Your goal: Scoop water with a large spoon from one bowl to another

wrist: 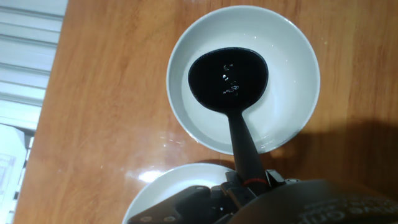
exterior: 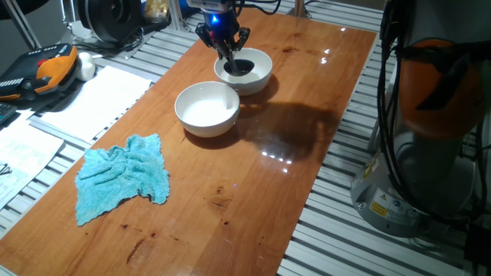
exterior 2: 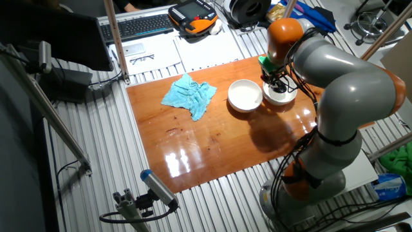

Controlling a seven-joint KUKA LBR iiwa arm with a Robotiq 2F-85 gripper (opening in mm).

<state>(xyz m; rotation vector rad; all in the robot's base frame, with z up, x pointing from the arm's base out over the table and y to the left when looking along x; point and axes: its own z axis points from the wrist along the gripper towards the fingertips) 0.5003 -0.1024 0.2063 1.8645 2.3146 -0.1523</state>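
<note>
The large spoon [wrist: 229,78], a black ladle, hangs from my gripper [wrist: 249,180] with its scoop inside the far white bowl [wrist: 298,56]. Small glints on the scoop show the water [wrist: 229,87] in it; the water in the bowl hardly shows. The gripper is shut on the handle right above the bowl's near rim. In one fixed view the gripper [exterior: 225,47] stands over that bowl [exterior: 259,77] with the scoop [exterior: 238,67] inside. The near white bowl [exterior: 207,107] stands beside it, touching or almost touching, and shows at the hand view's bottom edge [wrist: 168,186].
A crumpled turquoise cloth [exterior: 123,178] lies on the wooden table [exterior: 291,169] in front of the bowls. Papers [exterior: 92,100] and an orange-black device [exterior: 46,69] lie off the table's left side. The arm's grey base [exterior: 418,153] stands at the right.
</note>
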